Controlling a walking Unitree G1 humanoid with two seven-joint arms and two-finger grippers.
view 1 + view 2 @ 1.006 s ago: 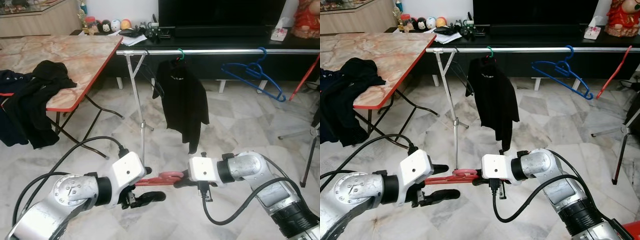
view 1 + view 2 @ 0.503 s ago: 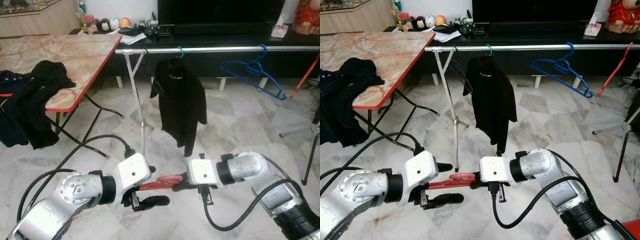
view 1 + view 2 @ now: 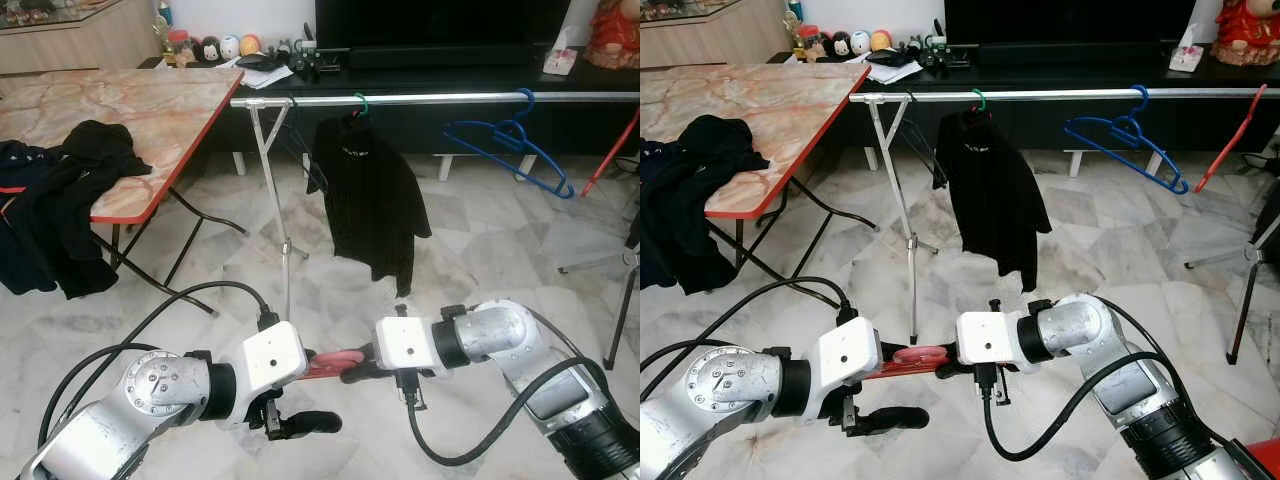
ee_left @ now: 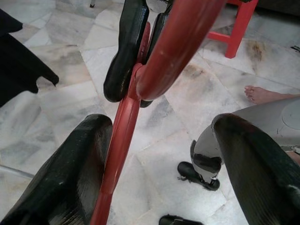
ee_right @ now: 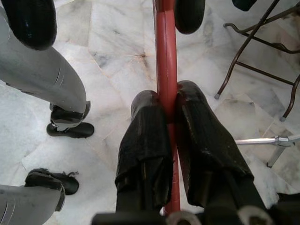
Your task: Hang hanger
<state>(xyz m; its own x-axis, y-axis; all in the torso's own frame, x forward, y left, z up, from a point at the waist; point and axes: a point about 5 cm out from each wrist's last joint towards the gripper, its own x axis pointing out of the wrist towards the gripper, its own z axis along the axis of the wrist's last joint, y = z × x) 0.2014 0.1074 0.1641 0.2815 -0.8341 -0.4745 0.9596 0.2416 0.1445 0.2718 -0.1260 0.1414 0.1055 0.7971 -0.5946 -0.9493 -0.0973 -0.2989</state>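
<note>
Lower centre: right gripper (image 5: 172,136) pinched the red plastic hanger (image 3: 335,361) — left gripper (image 4: 154,183) spread; best kept level toward the silver metal rail (image 3: 430,98).

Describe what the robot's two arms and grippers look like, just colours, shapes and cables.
Both arms are rounded brushed-silver metal segments with black joint rings. Each ends in a white boxy wrist block carrying the left gripper and right gripper, each with two long, rounded black fingers. Thick black cables loop loosely from each wrist. The left arm's silver joint cap has a ring of small screws.

A black shirt (image 3: 370,205) hangs beside a blue hanger (image 3: 510,150), with dark clothes (image 3: 60,205) heaped on the marble-topped table (image 3: 150,110).
</note>
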